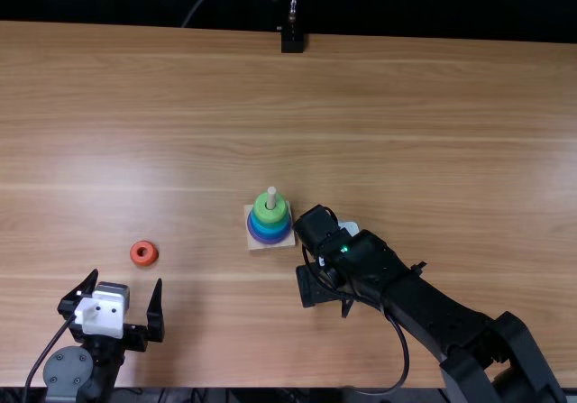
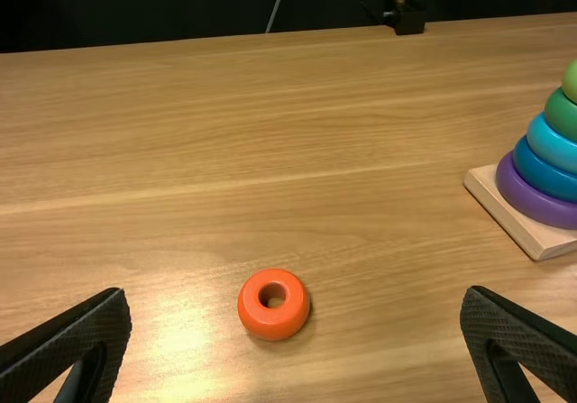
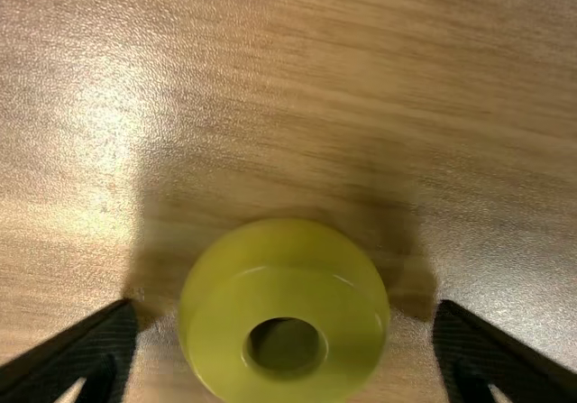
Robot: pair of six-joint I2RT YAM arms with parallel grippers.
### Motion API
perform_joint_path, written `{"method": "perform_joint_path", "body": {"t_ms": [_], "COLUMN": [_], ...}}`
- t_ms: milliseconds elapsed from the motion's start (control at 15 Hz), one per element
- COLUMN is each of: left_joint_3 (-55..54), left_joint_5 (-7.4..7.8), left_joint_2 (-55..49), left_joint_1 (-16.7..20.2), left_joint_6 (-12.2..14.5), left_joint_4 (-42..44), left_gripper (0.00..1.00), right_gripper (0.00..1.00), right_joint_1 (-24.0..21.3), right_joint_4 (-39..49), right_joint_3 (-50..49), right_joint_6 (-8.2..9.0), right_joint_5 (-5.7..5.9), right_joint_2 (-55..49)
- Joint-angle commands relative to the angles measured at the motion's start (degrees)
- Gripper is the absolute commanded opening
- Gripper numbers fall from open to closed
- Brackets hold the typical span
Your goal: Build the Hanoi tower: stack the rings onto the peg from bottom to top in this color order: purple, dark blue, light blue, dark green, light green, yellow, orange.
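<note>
Left wrist view has the tower's lower rings in colour order on the wooden base: purple ring at the bottom, then dark blue ring, light blue ring, dark green ring, and a light green ring partly cut off by the picture's edge. From the top view, that light green ring is the highest on the stack, with the bare tip of the peg standing up through it. So five of the seven rings are on, in the order asked for, and they look well seated. Two are left, yellow and then orange. The yellow ring lies flat on the table, between the spread fingers of the right gripper; there is a gap on either side of it, so it is not gripped. In the top view the right arm reaches down just beside the base. The orange ring lies on the table on the other side of the tower, well apart from it, in front of the left gripper, whose fingers are wide apart and hold nothing. I'd put the job at roughly two thirds done or a little more: the yellow ring should be gripped, lifted and threaded on next, and only after that can the orange one cap the tower
</note>
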Motion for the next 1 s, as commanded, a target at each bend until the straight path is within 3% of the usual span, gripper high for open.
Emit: {"method": "perform_joint_path", "body": {"t_ms": [0,67,467,733,933], "left_joint_3": [-6.31,-6.31,-6.31,-6.31,-6.31], "left_joint_5": [1.13,1.13,1.13,1.13,1.13], "left_joint_2": [-0.67,-0.67,-0.67,-0.67,-0.67], "left_joint_1": [0.42,0.42,0.42,0.42,0.42], "left_joint_6": [0.82,0.82,0.82,0.82,0.82], "left_joint_4": [-3.82,-3.82,-3.92,-3.82,-3.92], "left_gripper": [1.0,1.0,1.0,1.0,1.0], "right_gripper": [0.08,0.0,0.0,0.0,0.0], "right_joint_1": [0.33,0.33,0.42,0.42,0.51], "right_joint_4": [-0.12,-0.12,-0.12,-2.33,-11.4], "right_joint_3": [-0.52,-0.52,0.89,6.51,12.66], "right_joint_6": [2.08,2.08,1.97,1.44,1.23], "right_joint_5": [2.56,2.87,2.87,3.08,2.98], "right_joint_2": [0.89,0.8,-0.34,-9.92,-13.09]}}
